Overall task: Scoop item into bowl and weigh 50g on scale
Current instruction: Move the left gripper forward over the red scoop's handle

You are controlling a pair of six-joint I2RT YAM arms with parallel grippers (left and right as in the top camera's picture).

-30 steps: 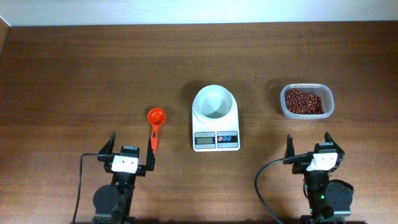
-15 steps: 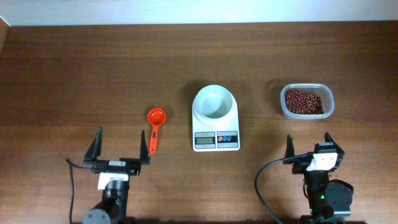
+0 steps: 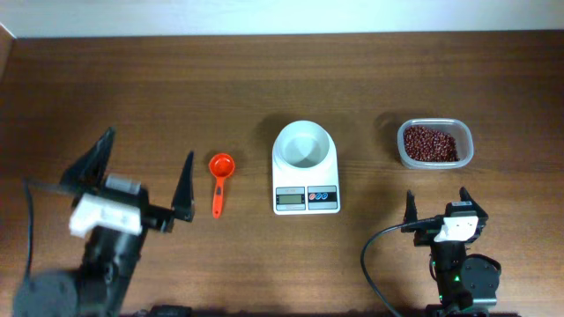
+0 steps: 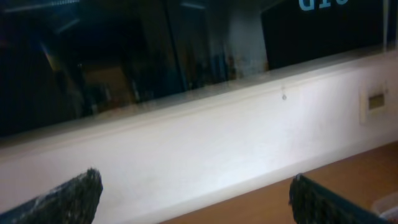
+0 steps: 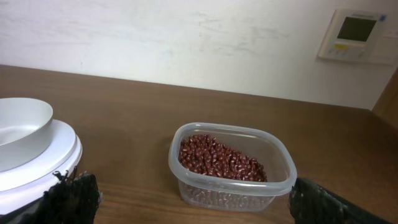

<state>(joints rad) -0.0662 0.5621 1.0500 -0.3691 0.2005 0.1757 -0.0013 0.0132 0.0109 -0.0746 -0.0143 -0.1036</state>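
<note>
The beans (image 3: pixel 431 143) fill a clear plastic container at the right and show again as a reddish-brown heap (image 5: pixel 219 158) in the right wrist view. The white bowl (image 3: pixel 305 144) sits empty on the white scale (image 3: pixel 306 199) at the table's middle; bowl (image 5: pixel 22 127) and scale (image 5: pixel 43 167) also appear at the left of the right wrist view. An orange-red scoop (image 3: pixel 219 179) lies left of the scale. My left gripper (image 3: pixel 141 172) hangs open, raised high left of the scoop, its camera facing the wall (image 4: pixel 196 202). My right gripper (image 3: pixel 437 201) stands open and empty, short of the container (image 5: pixel 196 200).
The clear container (image 5: pixel 234 186) stands on the brown wooden table (image 3: pixel 176 88), right of the scale. A white wall runs behind the table's far edge. Black cables trail from both arm bases near the front edge.
My left arm has lifted off its rest and swung up and to the left, its open fingers now looming large beside the scoop. The right arm has not moved.
</note>
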